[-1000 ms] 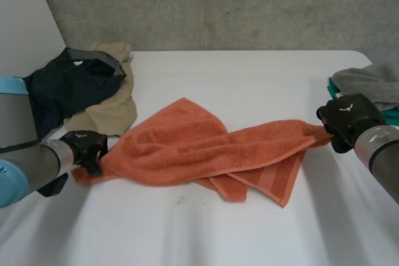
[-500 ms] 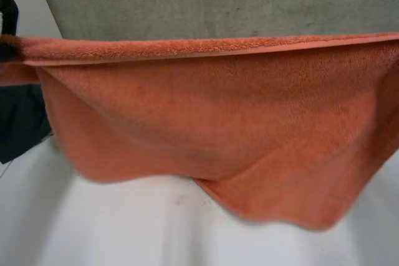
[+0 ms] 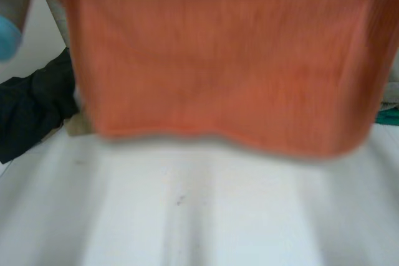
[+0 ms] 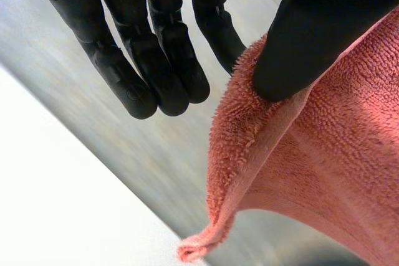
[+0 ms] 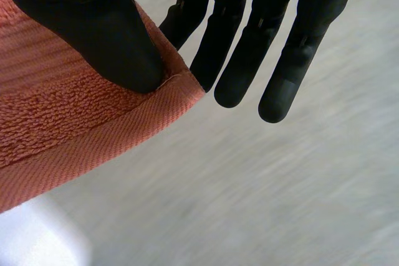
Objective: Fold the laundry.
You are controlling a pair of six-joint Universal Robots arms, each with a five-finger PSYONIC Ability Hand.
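Left hand (image 4: 312, 35) pinches the orange towel (image 3: 224, 60) near one top corner, thumb against a finger; the right hand (image 5: 93, 23) pinches the other corner likewise. In the head view the towel hangs spread across the upper frame, above the white table (image 3: 199, 216). Keeping both pinches level and taut should lay it flat, clear of the dark garment (image 3: 31, 110) at mid-left.

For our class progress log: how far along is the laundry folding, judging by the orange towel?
Done: nothing looks folded yet. In hand: the orange terry towel hangs spread above the white table, the left robot hand pinching one corner, the right robot hand the other. Left: laying it down and folding it, then the crumpled dark garment beside it.
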